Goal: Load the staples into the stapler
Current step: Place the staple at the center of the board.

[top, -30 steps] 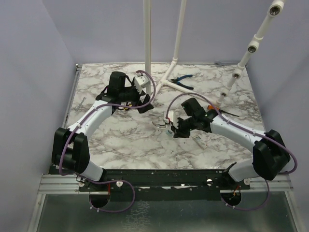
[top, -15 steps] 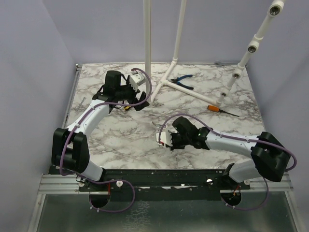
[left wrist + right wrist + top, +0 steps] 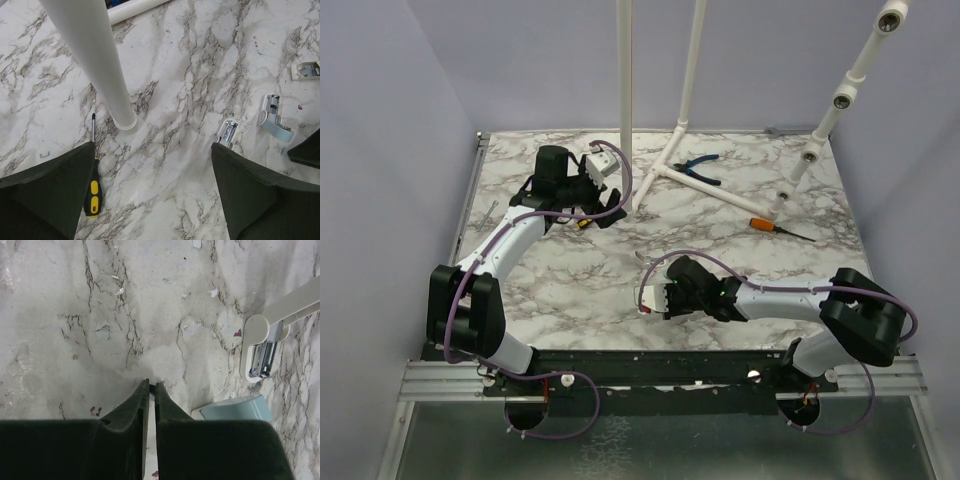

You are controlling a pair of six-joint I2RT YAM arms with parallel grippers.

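R jaws pinched close by stapler (image 3: 235,408), L jaws spread wide.

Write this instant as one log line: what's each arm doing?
left arm: jaws open, near yellow screwdriver | right arm: jaws nearly shut, low beside stapler | stapler: on table, ungripped

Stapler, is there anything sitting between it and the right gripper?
Nothing visible does. In the right wrist view the stapler lies on the marble table, just to the picture's right of the right gripper, whose fingers are almost together. Only bare tabletop shows between them.
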